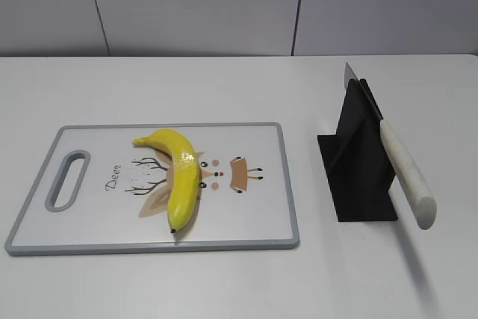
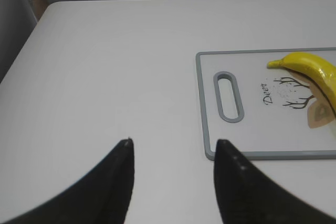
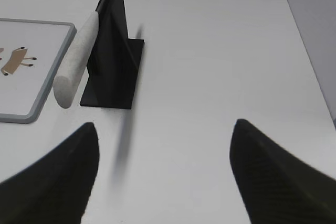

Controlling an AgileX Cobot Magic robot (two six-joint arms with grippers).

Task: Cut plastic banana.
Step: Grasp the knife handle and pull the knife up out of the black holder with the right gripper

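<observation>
A curved, glossy yellow plastic banana [image 1: 177, 175] lies flat on a white rectangular cutting board with a grey rim [image 1: 287, 184], resting over the little deer drawing printed near the board's middle; its stalk end points toward the board's slotted grey handle [image 1: 68, 179] on the left, and its dark tip sits close to the near edge. The board itself lies on a plain white tabletop [image 1: 224, 282]. To the right of the board, apart from it, stands a black angled knife holder [image 1: 357, 162], and a kitchen knife with a pale, speckled white handle [image 1: 405, 172] leans in it, the steel blade pointing up and back, the handle sticking out toward the front. From the left arm's camera, the left gripper [image 2: 173, 153] hangs over bare table just off the handle end of the board, its two black fingers spread with nothing between them. From the right arm's camera, the right gripper [image 3: 164, 140] hovers over empty tabletop in front of the holder, fingers wide apart and holding nothing.
</observation>
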